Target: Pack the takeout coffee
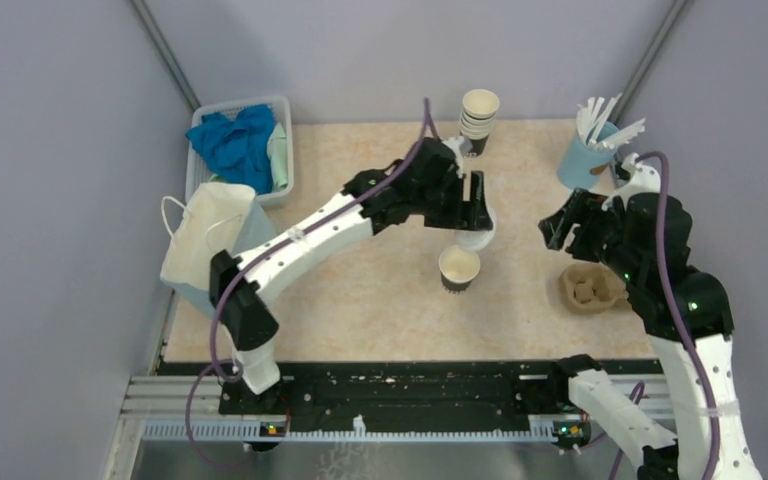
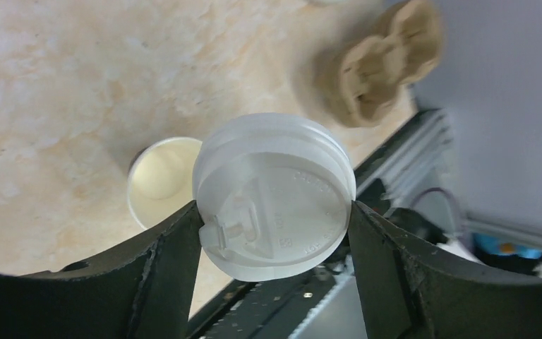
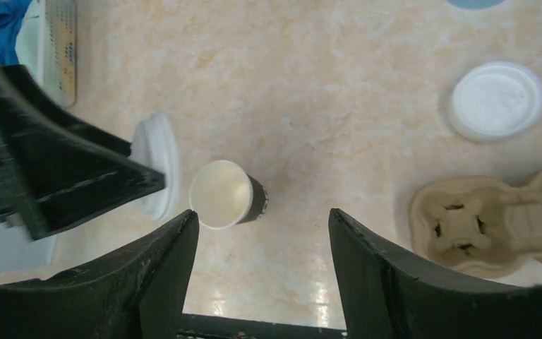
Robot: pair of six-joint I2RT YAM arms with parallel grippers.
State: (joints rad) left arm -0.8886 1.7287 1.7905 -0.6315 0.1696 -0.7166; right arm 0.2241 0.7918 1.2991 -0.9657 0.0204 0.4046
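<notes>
White lid is clamped by its edges in the left pincer near the lidless cup, probably to cap it; the right pincer is open and empty.

From the left wrist we saw the lid hide part of the open cup, and the cardboard carrier was blurred. The right wrist view cut that carrier off at its edge.
</notes>
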